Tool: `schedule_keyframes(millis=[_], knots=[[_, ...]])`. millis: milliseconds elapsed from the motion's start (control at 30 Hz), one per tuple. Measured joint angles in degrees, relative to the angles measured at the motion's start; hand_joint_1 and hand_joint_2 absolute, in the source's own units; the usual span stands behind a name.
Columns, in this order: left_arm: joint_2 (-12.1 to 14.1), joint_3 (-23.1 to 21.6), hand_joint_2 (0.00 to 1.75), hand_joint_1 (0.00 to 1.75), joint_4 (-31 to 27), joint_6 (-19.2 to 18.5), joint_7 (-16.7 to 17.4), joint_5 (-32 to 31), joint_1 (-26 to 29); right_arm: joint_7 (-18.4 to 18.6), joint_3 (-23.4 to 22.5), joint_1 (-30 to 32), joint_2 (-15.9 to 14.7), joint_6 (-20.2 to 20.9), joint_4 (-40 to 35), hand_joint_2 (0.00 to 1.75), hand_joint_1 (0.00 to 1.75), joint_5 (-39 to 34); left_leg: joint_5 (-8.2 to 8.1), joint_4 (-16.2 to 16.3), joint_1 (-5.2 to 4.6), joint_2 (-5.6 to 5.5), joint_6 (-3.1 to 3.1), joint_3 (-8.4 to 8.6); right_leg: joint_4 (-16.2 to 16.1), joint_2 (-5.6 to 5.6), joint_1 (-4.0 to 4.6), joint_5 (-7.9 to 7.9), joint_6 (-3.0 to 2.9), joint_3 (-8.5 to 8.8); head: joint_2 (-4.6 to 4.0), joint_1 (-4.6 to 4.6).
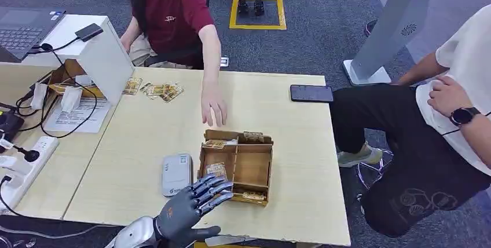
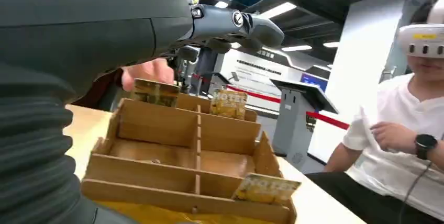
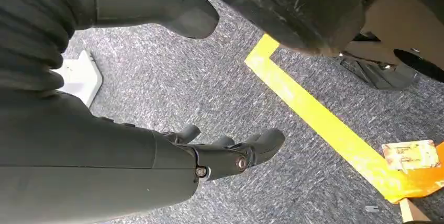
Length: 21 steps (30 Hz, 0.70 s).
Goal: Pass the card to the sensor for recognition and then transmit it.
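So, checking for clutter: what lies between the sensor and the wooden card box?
Bare tabletop in the head view; the sensor lies beside the card box.

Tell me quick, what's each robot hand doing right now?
Left hand: open, fingers spread at the wooden box, holding nothing.
Right hand: hanging over the floor, holding nothing, fingers loosely apart.

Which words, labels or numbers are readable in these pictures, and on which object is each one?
None can be read for certain.
Cards in the wooden box: gold print, blurred.
White sensor: small logo, too small.
Wall sign: blurred.
Paper sheet: too small.
Maroon shirt: logo too small.
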Motion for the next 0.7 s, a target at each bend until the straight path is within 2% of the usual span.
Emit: schedule_keyframes(millis=[367,700], knots=[[-2.7,-2.1,1.75,0.0,3.08,2.49,4.13,-0.99,-1.99,0.46,0.0,-0.33,0.04,0.55,-0.15,1.75,0.0,0.11,0.0,0.0,0.0,0.0,0.0,0.0,0.0,0.0,0.0,0.0,0.0,0.0,-0.02,-0.02],[-4.87,-3.65,1.75,0.0,7.28,3.89,5.93,-1.88,-3.34,0.66,0.0,-0.45,0.04,0.63,-0.48,1.75,0.0,0.48,0.0,0.0,0.0,0.0,0.0,0.01,0.0,0.0,0.0,0.0,0.0,0.0,-0.02,0.0]])
